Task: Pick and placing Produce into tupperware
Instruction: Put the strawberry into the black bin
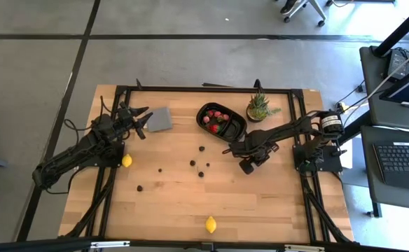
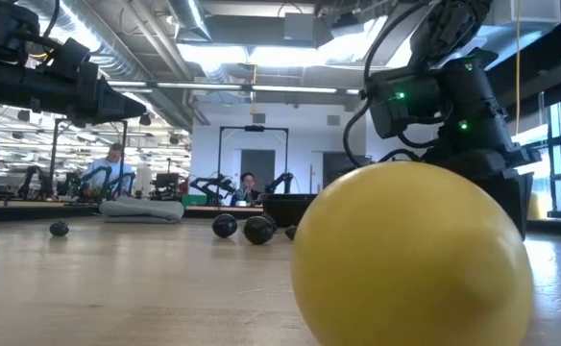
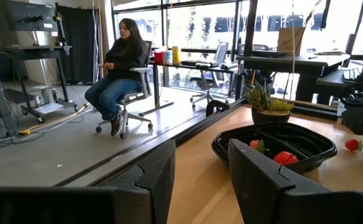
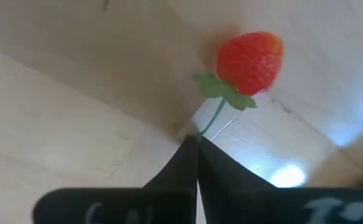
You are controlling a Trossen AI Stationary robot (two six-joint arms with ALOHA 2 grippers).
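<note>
The black oval tupperware (image 1: pixel 232 130) sits at the table's far middle with red strawberries (image 1: pixel 213 120) in it; it also shows in the left wrist view as the tray (image 3: pixel 306 140). My right gripper (image 1: pixel 227 148) is just near of the tray and shut on a strawberry (image 4: pixel 250 62). That strawberry (image 3: pixel 352 144) also shows in the left wrist view. My left gripper (image 3: pixel 203 168) hovers open at the far left, beside a grey square piece (image 1: pixel 161 119). One lemon (image 1: pixel 127 160) lies on the left, another lemon (image 1: pixel 211 224) at the near edge. Dark berries (image 1: pixel 192 162) are scattered mid-table. My right gripper pinches the strawberry's thin green stem (image 4: pixel 211 122) between its two fingertips (image 4: pixel 184 158), only at their free ends. The fingers come slanting down from the table's right. The red fruit sticks out beyond the tips; whether it is clear of the wood I cannot tell.
A spiky green potted plant (image 1: pixel 260 108) stands right of the tray. In the low view the near lemon (image 2: pixel 410 255) fills the foreground, with berries (image 2: pixel 257 229) behind it. A black frame (image 1: pixel 204 89) rims the table. A person sits in a chair (image 3: pixel 122 68) beyond it.
</note>
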